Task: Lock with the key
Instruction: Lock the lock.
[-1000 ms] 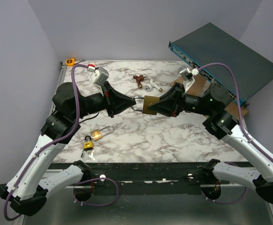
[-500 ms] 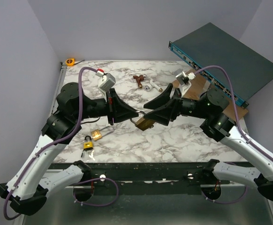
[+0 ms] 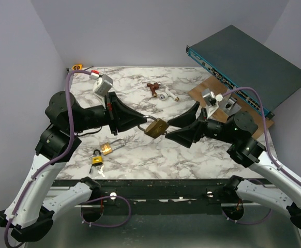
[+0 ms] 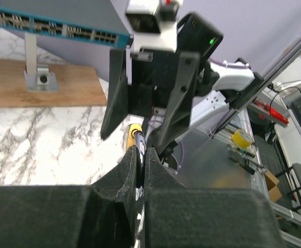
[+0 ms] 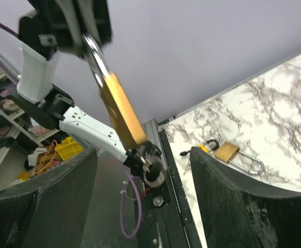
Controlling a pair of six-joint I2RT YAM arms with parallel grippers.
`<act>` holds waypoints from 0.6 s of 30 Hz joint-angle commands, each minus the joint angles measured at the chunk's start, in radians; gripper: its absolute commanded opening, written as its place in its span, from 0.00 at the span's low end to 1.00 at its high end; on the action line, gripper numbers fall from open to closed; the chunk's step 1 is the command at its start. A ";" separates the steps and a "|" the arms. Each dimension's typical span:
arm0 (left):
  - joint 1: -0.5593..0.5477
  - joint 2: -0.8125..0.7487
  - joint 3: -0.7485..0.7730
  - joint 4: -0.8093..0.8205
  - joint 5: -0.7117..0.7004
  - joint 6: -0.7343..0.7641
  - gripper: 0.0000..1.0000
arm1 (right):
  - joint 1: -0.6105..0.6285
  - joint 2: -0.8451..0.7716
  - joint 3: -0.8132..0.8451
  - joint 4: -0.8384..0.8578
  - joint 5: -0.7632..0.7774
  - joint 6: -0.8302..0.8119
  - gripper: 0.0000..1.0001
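Key [image 3: 100, 170] sticks out of the bottom of the large brass padlock, close to the right gripper's fingers. Left gripper [image 3: 143, 123] clamps the large brass padlock [image 3: 156, 127] by its shackle. Right gripper [image 3: 167, 128] is spread wide just beside it.

Prob. lab: network switch [image 3: 249, 62]

The top view looks steeply down from above the near edge over the whole worktop [image 3: 192, 150]. Each wrist view sits close behind its own pincer, facing the other: past the left pincer [image 4: 140, 157] stands the right pincer [image 4: 132, 138]. The padlock [image 3: 156, 127] between them shows from top and right wrist.
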 commanded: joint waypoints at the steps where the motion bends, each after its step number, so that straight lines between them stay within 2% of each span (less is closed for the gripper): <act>1: 0.032 -0.006 0.089 0.152 0.005 -0.091 0.00 | -0.006 -0.016 -0.046 0.062 -0.006 0.005 0.69; 4: 0.037 0.007 0.107 0.171 0.017 -0.120 0.00 | -0.007 0.000 -0.039 0.096 -0.025 0.016 0.57; 14: 0.050 0.022 0.135 0.184 0.045 -0.154 0.00 | -0.008 0.018 0.022 0.135 -0.056 0.025 0.55; 18: 0.053 0.024 0.136 0.187 0.049 -0.160 0.00 | -0.006 0.024 0.031 0.137 -0.085 0.036 0.40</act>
